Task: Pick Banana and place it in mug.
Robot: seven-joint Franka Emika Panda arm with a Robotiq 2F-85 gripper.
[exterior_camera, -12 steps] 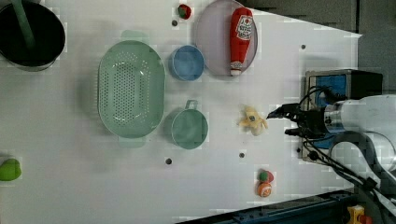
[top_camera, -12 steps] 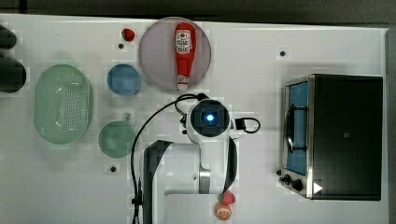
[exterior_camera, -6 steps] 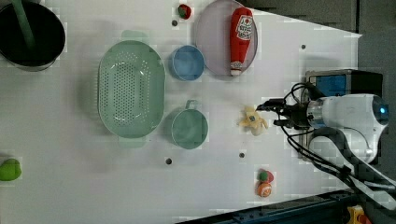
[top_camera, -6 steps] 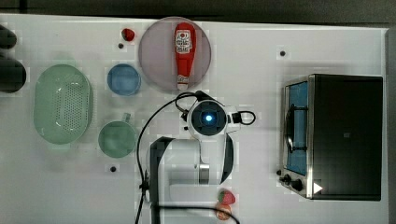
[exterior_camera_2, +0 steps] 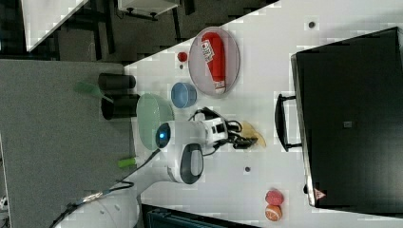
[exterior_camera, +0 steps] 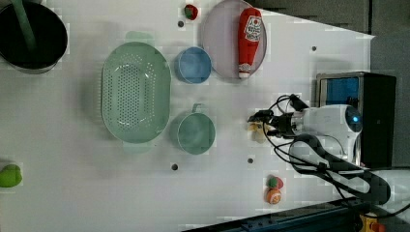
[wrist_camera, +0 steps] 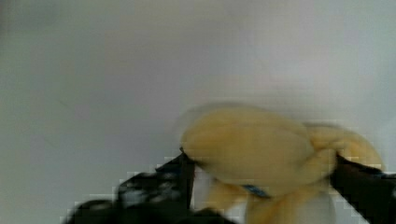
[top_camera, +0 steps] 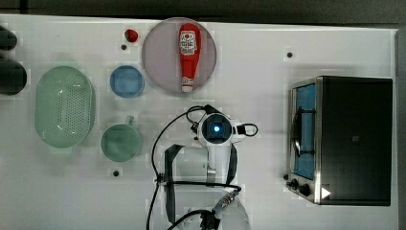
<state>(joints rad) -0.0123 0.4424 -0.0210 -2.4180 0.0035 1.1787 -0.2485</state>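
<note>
**A:** How far along is the job?

**B:** Early, by my reading. The banana (wrist_camera: 261,154) lies on the white counter (top_camera: 335,48), well apart from the mug (top_camera: 120,142). The gripper (exterior_camera: 261,126) is down at it with the jaws spread wide, one on either side of the fruit in the wrist view, not clenched on it. So the approach looks done; closing, lifting, carrying across and dropping it into the mug are all left.

**A:** Where is the banana, exactly?

**B:** In the right view it shows as a yellow shape (exterior_camera_2: 251,133) just past the jaws, between the arm and the toaster oven (exterior_camera_2: 347,118). In the left view it sits to the left view's right of the mug, under the gripper.

**A:** Now the containers, biggest first.

**B:** The toaster oven stands with its door shut; what is inside I cannot tell. The green perforated colander (top_camera: 63,106) looks empty. The round plate (top_camera: 160,62) carries a ketchup bottle (top_camera: 188,55) lying on its side. A black pot (exterior_camera: 31,36) in the corner holds a green handle-like thing. The mug is empty, handle at its rim. The blue bowl (top_camera: 127,81) is empty too.
</note>
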